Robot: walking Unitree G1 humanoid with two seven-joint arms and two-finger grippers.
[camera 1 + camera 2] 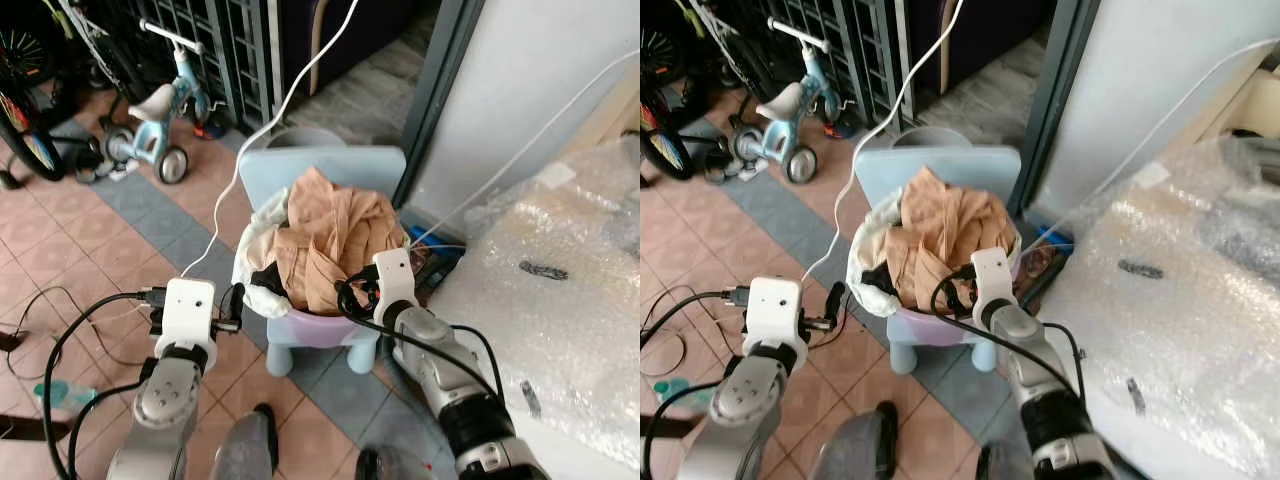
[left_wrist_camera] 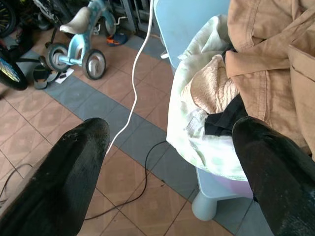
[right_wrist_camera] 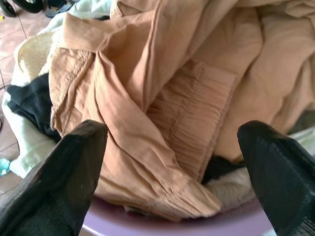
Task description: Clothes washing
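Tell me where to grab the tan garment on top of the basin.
Take the tan garment by the raised fold ridge facing the right gripper, coming from the near rim of the purple basin. The ridge stands proud of the pile, so the open jaws can likely straddle it.

tan clothes (image 1: pixel 330 235) | heaped | in purple basin (image 1: pixel 325 325)

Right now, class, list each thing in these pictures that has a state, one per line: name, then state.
Basin: heaped full, on the chair.
Tan garment: crumpled, top of the heap.
White cloth: draped over the basin's rim.
Chair: upright, bearing the basin.
Left gripper: fingers open, beside the basin.
Right gripper: fingers open, at the basin's near rim, facing the tan garment.
Tricycle: upright, parked.
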